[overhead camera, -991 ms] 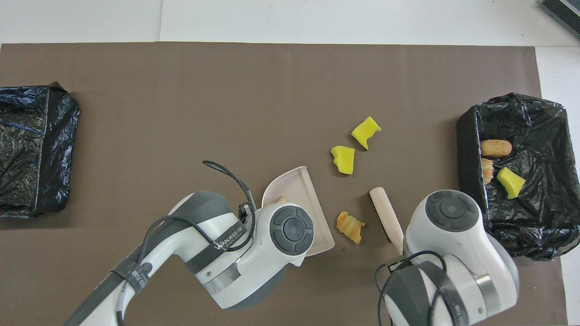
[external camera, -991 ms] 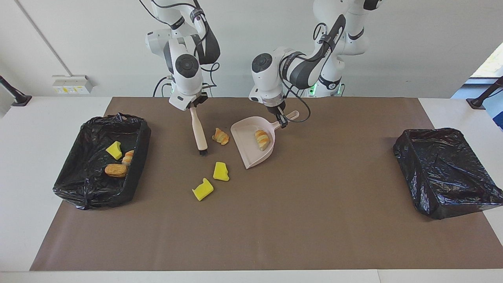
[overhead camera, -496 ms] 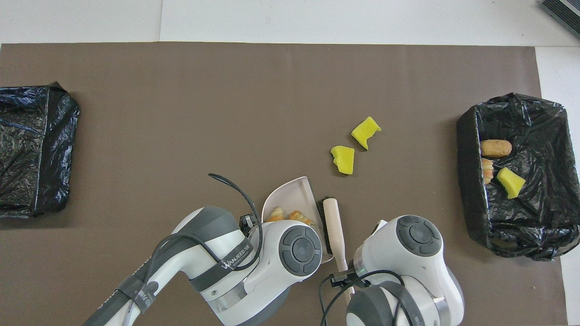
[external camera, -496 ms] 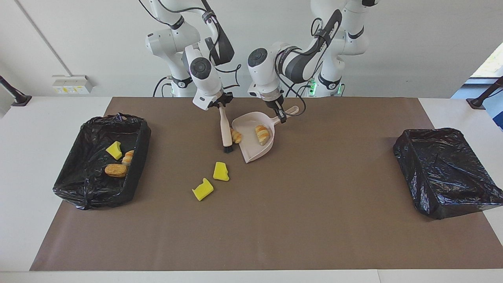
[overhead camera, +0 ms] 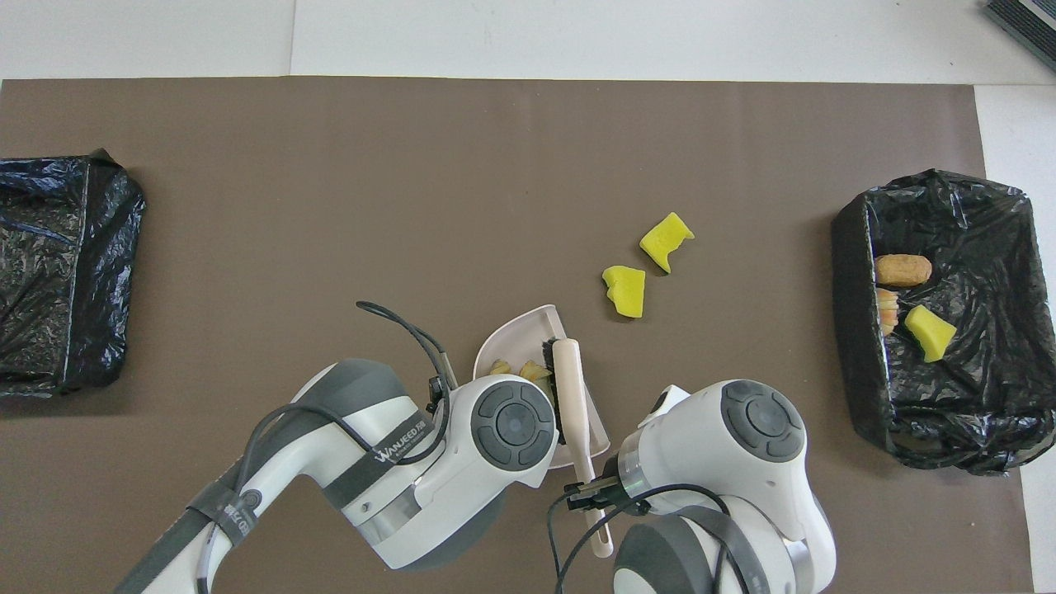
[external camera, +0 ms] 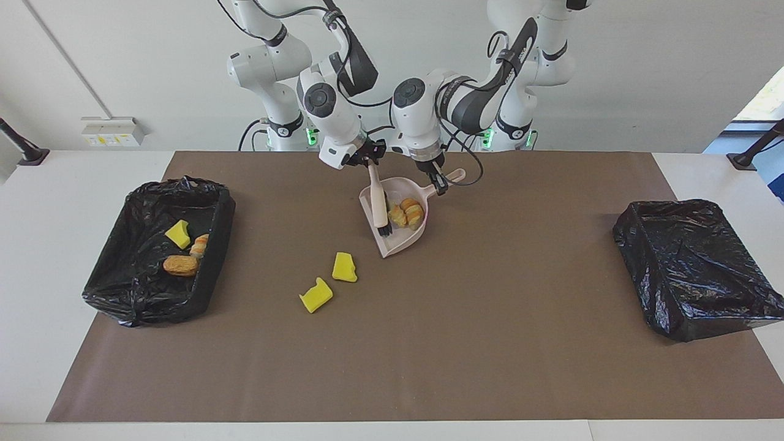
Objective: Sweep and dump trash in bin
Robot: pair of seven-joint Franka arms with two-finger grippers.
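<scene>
Trash is lying in three spots on the tabletop (external camera: pixel 429 367): three scraps (external camera: pixel 182 251) in the black-lined bin (external camera: pixel 116 288) at the right arm's end, two yellow sponge chunks (external camera: pixel 331 283) on the brown mat, and two bread-like pieces (external camera: pixel 407 214) in the cream dustpan (external camera: pixel 398 242). The right tool (external camera: pixel 369 160) is gripping the brush (external camera: pixel 378 205), its bristles inside the pan; the left tool (external camera: pixel 438 179) is clamping the dustpan's handle. Another lined bin (external camera: pixel 692 269) is sitting at the left arm's end.
</scene>
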